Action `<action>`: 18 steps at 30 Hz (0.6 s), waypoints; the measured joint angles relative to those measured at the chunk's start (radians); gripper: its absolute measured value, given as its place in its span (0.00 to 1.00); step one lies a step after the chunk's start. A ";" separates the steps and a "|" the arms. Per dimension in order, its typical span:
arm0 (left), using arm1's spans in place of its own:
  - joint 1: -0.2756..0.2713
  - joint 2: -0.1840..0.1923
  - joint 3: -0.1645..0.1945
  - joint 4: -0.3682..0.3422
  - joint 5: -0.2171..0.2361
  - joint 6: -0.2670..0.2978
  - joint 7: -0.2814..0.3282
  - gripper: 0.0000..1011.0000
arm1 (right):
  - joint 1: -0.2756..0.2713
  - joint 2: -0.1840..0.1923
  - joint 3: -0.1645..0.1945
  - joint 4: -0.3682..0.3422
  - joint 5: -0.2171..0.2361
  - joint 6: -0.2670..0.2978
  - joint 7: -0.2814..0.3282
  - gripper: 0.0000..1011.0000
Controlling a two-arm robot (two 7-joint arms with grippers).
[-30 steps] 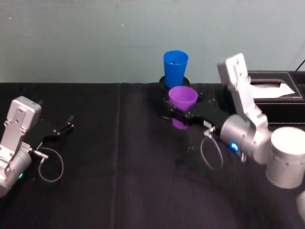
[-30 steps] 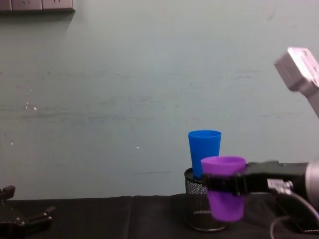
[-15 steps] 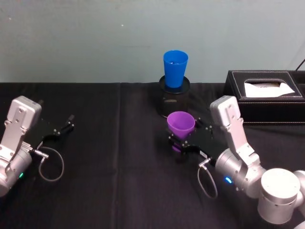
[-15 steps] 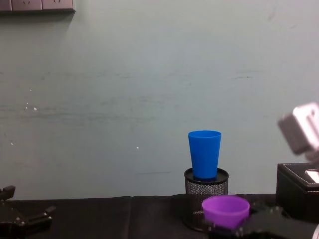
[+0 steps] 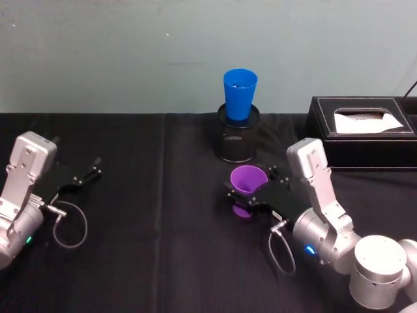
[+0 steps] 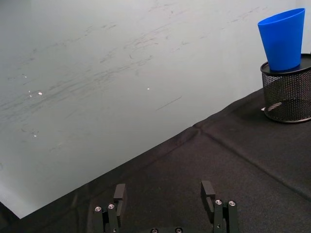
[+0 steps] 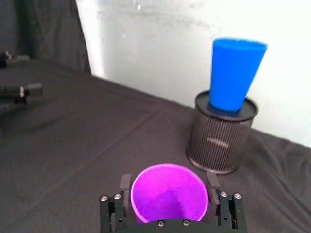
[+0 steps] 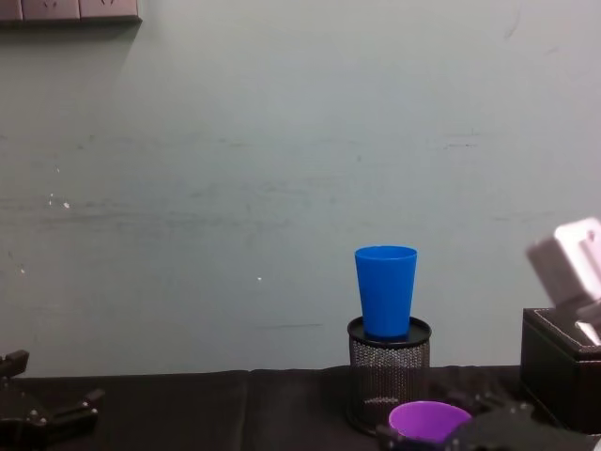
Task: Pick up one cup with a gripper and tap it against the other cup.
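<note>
The purple cup [image 5: 248,180] is upright and low over the black table, in front of the blue cup [image 5: 239,93]. My right gripper [image 5: 250,194] is opening around it, one finger [image 7: 125,186] on each side of the purple cup [image 7: 169,193]. I cannot tell whether its base touches the cloth. The blue cup [image 7: 235,73] stands on the top of a black mesh pen holder [image 5: 237,141], well apart from the purple one. In the chest view the purple cup's rim [image 8: 429,419] sits below the blue cup [image 8: 386,289]. My left gripper [image 5: 90,169] rests open at the table's left, holding nothing.
A black tissue box [image 5: 363,134] stands at the back right, beside the pen holder [image 8: 387,381]. A pale wall closes off the table's far edge. Bare black cloth lies between my two arms. From the left wrist, the blue cup [image 6: 284,39] and holder [image 6: 287,96] are far off.
My right gripper has lowered the purple cup toward the table. The left arm has not moved.
</note>
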 joint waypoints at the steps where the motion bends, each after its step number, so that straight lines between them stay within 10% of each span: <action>1: 0.000 0.000 0.000 0.000 0.000 0.000 0.000 0.99 | -0.003 -0.001 0.005 -0.006 0.004 -0.003 0.000 0.95; 8: 0.000 0.000 0.000 0.000 0.000 0.000 0.000 0.99 | -0.048 -0.005 0.071 -0.085 0.033 -0.048 -0.030 0.99; 18: 0.000 0.000 0.000 0.000 0.000 0.000 0.000 0.99 | -0.069 -0.045 0.153 -0.096 -0.083 0.036 -0.245 0.99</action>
